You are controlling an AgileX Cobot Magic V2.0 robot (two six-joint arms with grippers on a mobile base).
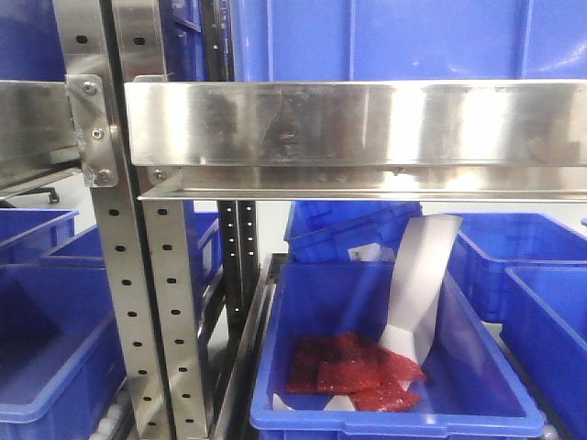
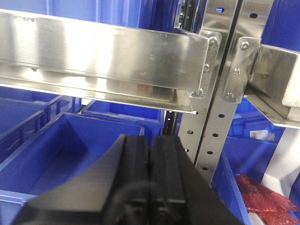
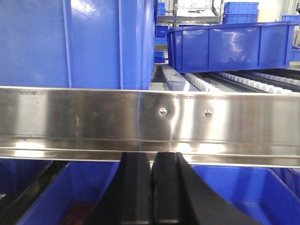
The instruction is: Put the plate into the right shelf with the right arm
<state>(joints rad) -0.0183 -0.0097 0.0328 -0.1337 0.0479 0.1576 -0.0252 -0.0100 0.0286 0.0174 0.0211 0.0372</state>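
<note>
The plate shows in none of the three views, so where it lies cannot be told from them. The right shelf (image 1: 358, 124) fills the front view — a shiny stainless-steel rack with a broad horizontal rail bolted to perforated uprights (image 1: 170, 312).

Under that rail sits a blue plastic bin (image 1: 394, 408) holding a cluster of red packets (image 1: 353, 371) and a bent white sheet (image 1: 422, 284), which leans up out of the packets toward the bin's back wall. More blue bins stand to either side and behind, and a taller blue bin (image 1: 394, 37) rests on the level above the rail.

In the right wrist view the right tool (image 3: 151, 187) hangs just below the same steel rail (image 3: 150, 117), its two black fingers (image 3: 136, 187) pressed together with nothing between them. Above the rail stand a tall blue bin and, farther back, another blue bin (image 3: 229, 44) on white rollers (image 3: 206, 84).

The left tool (image 2: 150, 173) is likewise closed — its dark fingers (image 2: 136, 168) meet along a thin seam and grip nothing. It hovers over an open blue bin (image 2: 70, 150) beside a perforated upright (image 2: 211, 117), and the red packets show at the lower right corner of that view.
</note>
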